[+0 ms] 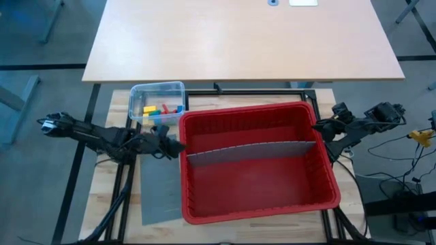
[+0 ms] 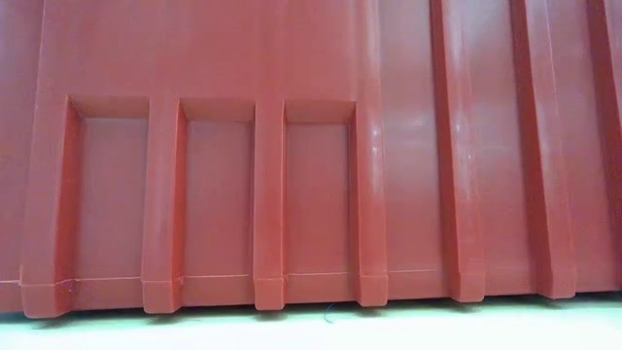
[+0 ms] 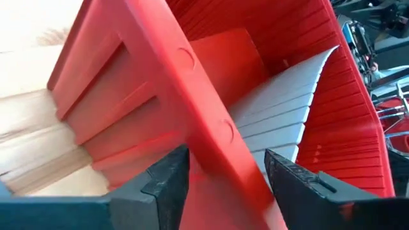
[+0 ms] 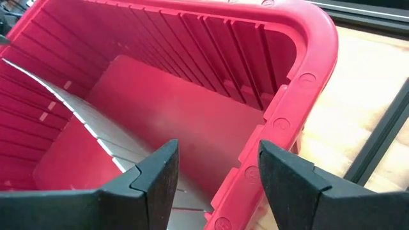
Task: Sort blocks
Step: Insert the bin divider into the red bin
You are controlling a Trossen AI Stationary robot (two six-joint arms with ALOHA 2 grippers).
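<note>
Left pincer (image 1: 178, 144) straddles the left rim of the red bin (image 1: 197, 211), fingers spread. Blocks (image 1: 161, 109) lie in the clear tub (image 1: 136, 93) behind it. 1 grey divider (image 1: 252, 151) crosses the bin. Right pincer (image 1: 318, 125) straddles the right rim, spread.

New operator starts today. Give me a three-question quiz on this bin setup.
1. True or false: the blocks lie in the red bin.
2. What splits the bin's inside?
3. Each hand straddles: A) the bin's rim, B) the tub, C) nothing.

Key: 1. False, they are in the clear tub. 2. A grey divider. 3. A: left hand and right hand have a finger either side of it.
</note>
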